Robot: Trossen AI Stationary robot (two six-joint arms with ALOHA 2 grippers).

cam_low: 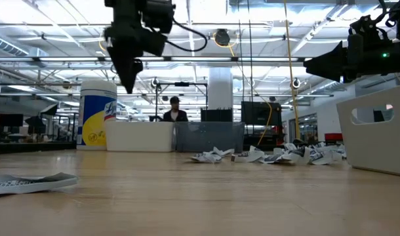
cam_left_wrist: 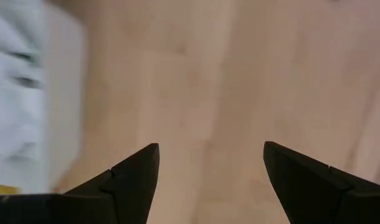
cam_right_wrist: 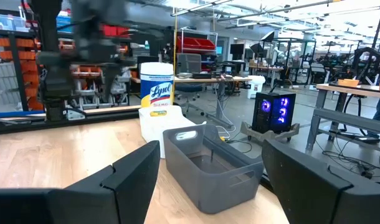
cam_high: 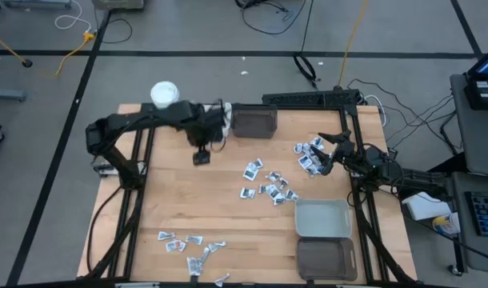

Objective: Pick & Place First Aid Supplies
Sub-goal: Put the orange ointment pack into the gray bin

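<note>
We see the left gripper (cam_high: 202,158) hanging above the bare worktop (cam_high: 180,200) near the far bins, its jaws wide apart and empty. The right gripper (cam_high: 328,148) waits over the packets at the right side, jaws also wide, holding nothing. The first aid supplies (cam_high: 270,186) lie scattered in the middle of the worktop, with a second group (cam_high: 190,244) near the front edge.

We think the risk is this — the packets are flat and overlap, so a gripper may pinch two together, or slide over one without lifting it. The left arm is also well apart from any packet.

Whether the white bin (cam_high: 322,218) or the dark bin (cam_high: 254,122) already contains packets, we cannot tell — the left wrist view is blurred.
</note>
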